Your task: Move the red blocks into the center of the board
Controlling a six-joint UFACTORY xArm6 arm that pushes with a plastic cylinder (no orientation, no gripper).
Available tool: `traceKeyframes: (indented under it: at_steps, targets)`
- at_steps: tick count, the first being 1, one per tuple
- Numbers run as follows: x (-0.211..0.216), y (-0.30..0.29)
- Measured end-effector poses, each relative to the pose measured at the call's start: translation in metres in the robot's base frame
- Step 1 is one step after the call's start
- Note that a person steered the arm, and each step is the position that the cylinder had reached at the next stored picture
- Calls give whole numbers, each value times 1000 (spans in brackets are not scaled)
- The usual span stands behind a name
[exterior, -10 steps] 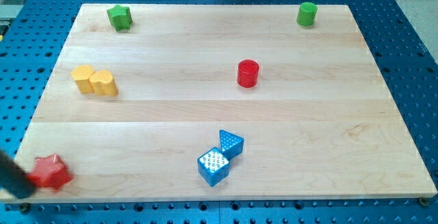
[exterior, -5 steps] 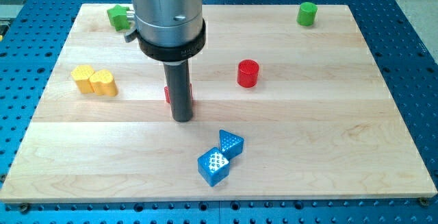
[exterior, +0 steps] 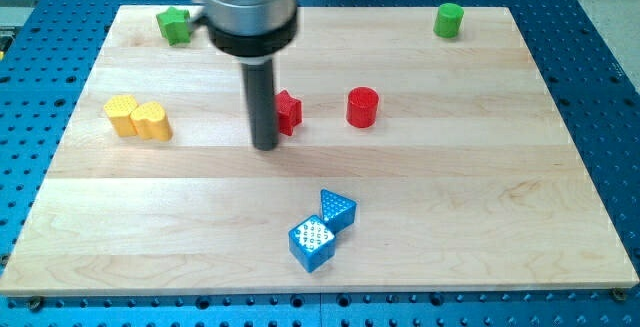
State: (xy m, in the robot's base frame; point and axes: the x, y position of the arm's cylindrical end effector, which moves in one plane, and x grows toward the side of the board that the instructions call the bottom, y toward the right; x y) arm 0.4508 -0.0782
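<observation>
A red star block (exterior: 289, 111) sits near the middle of the board, and a red cylinder (exterior: 362, 107) stands a short way to its right. My tip (exterior: 265, 147) rests on the board just left of and slightly below the red star; the dark rod rises from it and covers the star's left edge. The rod hangs from a large grey mount at the view's top.
Two yellow blocks (exterior: 137, 118) sit together at the left. A green star (exterior: 174, 24) is at the top left, a green cylinder (exterior: 448, 19) at the top right. A blue triangle (exterior: 337, 208) and a blue cube (exterior: 313, 243) touch near the bottom middle. The wooden board (exterior: 480, 197) lies on a blue perforated table.
The red star has gone from the bottom left corner to the board's middle, pushed by my tip. In the last half second tip and star moved up and slightly right.
</observation>
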Motion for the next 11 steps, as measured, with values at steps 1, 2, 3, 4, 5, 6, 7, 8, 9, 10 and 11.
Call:
traceKeyframes:
  at_steps: [1, 2, 3, 4, 5, 6, 7, 8, 9, 10, 11]
  targets:
    - [-15, 5]
    - [-29, 51]
    - [-37, 94]
    - [-72, 80]
    - [-84, 99]
    - [-126, 108]
    - [-148, 136]
    - [-148, 179]
    - [-143, 219]
    - [-135, 201]
    - [-150, 185]
